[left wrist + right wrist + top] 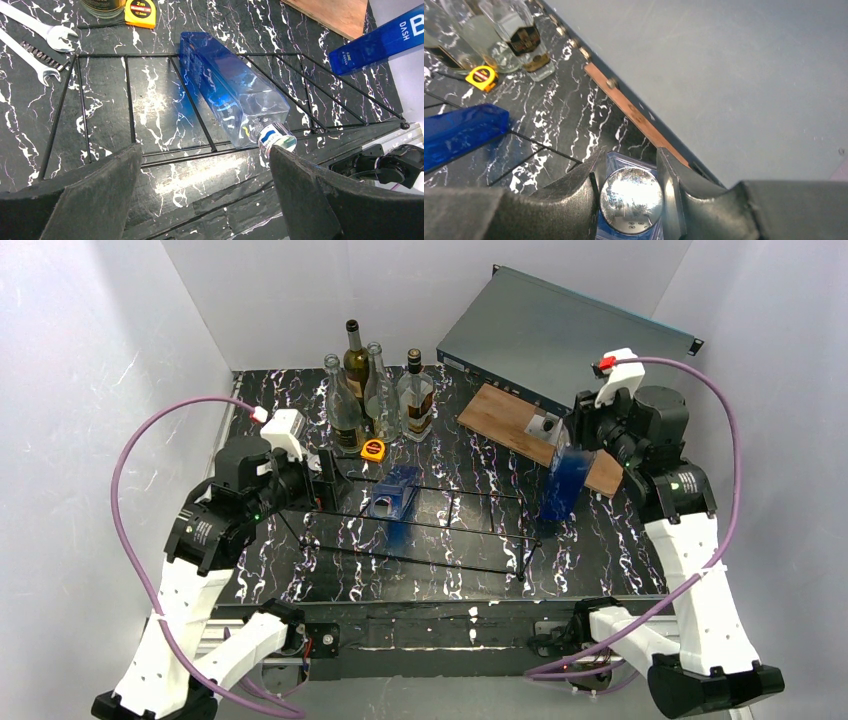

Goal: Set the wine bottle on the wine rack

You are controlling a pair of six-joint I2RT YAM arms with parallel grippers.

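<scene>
The wine rack [440, 526] is lying across the middle of the worktop [600, 550]. A first bottle [393, 495] is lying on its side on the rack, nearer the left end, its neck pointing to the front. A second bottle [563, 485] is in the air just past the rack's right end, and the right gripper [583, 432] is gripping its top. Behind the rack, four bottles [375, 390] are standing together, with a tape measure [373, 450] sitting just in front of them. Two wrenches [35, 45] are lying left of the tape measure. A board [520, 420] is lying at the back right, and a flat box [560, 335] is resting behind it.
</scene>
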